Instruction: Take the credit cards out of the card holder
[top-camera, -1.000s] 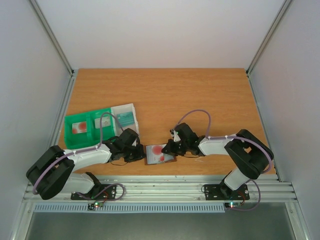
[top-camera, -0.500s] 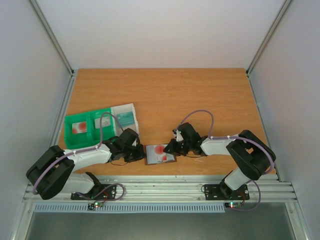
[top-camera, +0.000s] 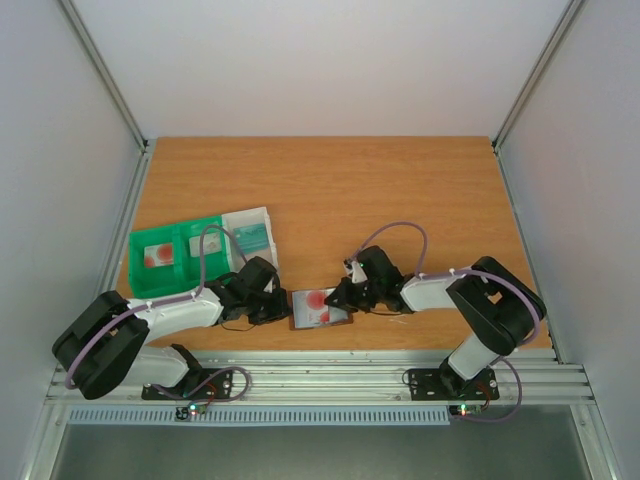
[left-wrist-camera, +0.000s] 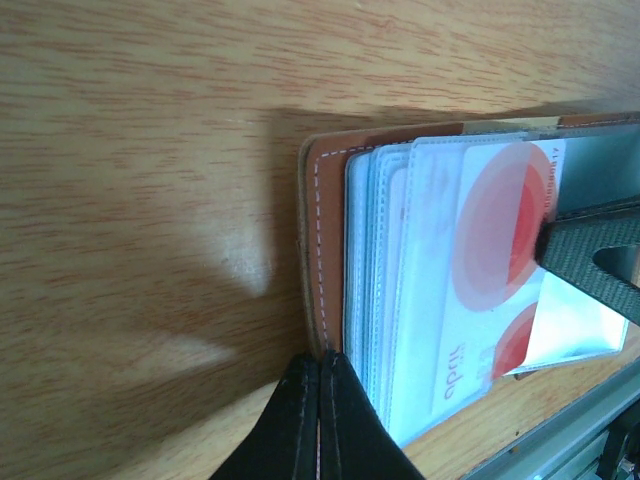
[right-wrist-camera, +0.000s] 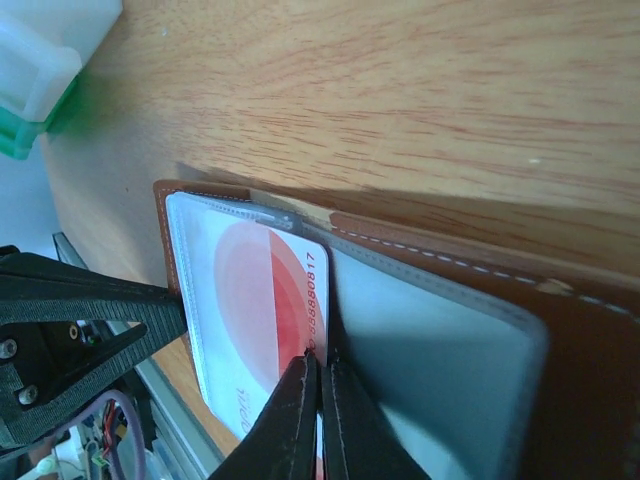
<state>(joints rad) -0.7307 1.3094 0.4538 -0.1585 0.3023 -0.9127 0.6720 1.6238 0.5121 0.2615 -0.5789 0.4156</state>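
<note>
My right gripper is pinched shut on the edge of the white card, which lies in the open wallet at the table front. My left gripper, closed, pins the leather edge. The card seems light, stiff and slick, so I hold its bare edge.

Right gripper: fingers pressed together, tips pinching the long edge of a white card with red circles and a line of printed digits.
Card holder: brown leather, white stitching, lying open and flat on the wooden table. The card sits on its left half, over clear sleeves. Its right half shows a grey-blue pocket.
Left gripper: black tip touching the holder's left edge.
Tray: white and green corner, well beyond the holder's upper left.
</note>
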